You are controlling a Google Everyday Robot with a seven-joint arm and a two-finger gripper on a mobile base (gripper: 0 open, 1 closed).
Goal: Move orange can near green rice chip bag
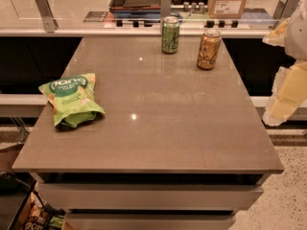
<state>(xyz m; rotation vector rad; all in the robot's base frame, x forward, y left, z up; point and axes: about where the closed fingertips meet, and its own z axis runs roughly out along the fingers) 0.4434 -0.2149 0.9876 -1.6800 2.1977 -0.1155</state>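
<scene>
Toward the upper right of the table [158, 128], the orange can [209, 49] stands upright near a green can [170, 34], well apart from the chip bag [71, 99] lying at the left edge. At the frame's right edge, off the table, hangs the gripper [287, 95]; it is open and holding nothing.
</scene>
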